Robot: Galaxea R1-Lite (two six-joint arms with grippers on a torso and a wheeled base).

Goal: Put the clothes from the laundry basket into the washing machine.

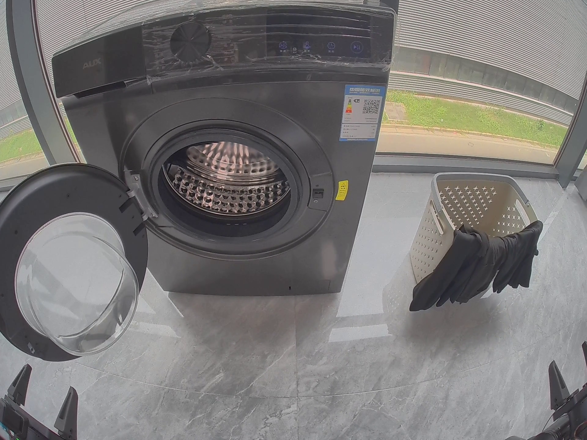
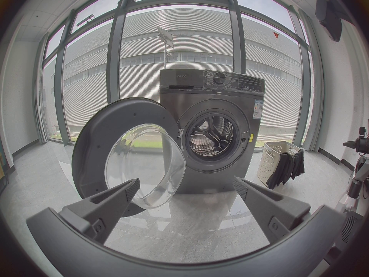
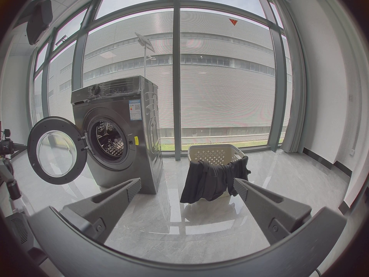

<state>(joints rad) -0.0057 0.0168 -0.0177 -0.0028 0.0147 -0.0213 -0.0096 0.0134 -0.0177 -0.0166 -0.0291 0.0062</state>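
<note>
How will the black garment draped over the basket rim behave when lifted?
Probably floppy: the black garment droops in folds over the laundry basket rim and down its outside. It would likely hang long from one pinch point and drag on the rim. The perforated basket looks light, so it might shift if the cloth snags.

The washing machine (image 1: 342, 239) stands on the floor (image 1: 306, 362) in front of the window (image 1: 489, 44), its door (image 1: 55, 197) swung open to the left. To the machine's right, apart from it, the laundry basket (image 1: 428, 245) sits on the floor. The clothes (image 1: 471, 267) are draped over its near rim and hang down outside.
</note>
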